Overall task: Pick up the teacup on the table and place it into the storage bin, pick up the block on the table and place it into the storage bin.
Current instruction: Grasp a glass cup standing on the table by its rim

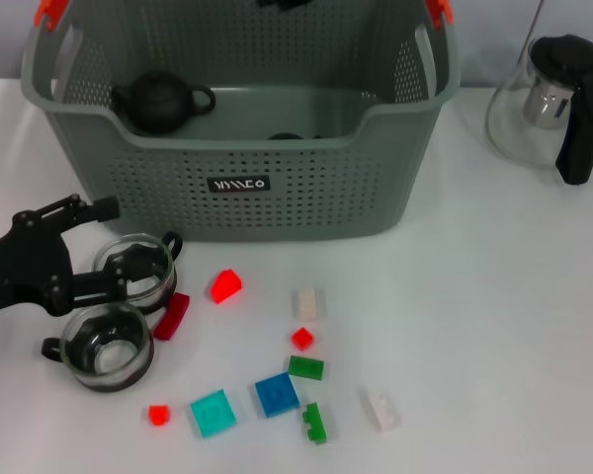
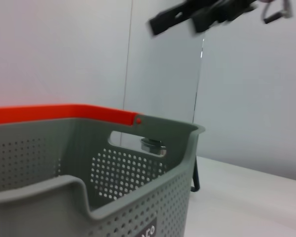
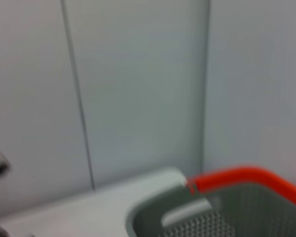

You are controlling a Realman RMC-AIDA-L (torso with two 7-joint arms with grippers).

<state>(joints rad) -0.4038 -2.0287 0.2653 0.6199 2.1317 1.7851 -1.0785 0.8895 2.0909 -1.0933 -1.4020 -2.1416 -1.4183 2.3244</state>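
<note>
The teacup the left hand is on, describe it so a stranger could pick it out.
Start at the storage bin, then look to its front left corner, where two glass teacups sit. It is the teacup nearer the bin, with the black left hand at it; the other teacup sits nearer the table edge, untouched.

Head view: bright, even light from above; white table (image 1: 494,326) near overexposed, faint soft shadows under storage bin (image 1: 277,197) and glass teacups (image 1: 107,348). Small glints on glass pot (image 1: 534,104). Toy blocks (image 1: 277,394) vivid, edges slightly soft. Left wrist view: dimmer, grey wall; dark shape at top (image 2: 202,15) motion-smeared, bin rim fairly sharp. Right wrist view: heavily out of focus throughout, orange handle clip (image 3: 246,178) fuzzy.
</note>
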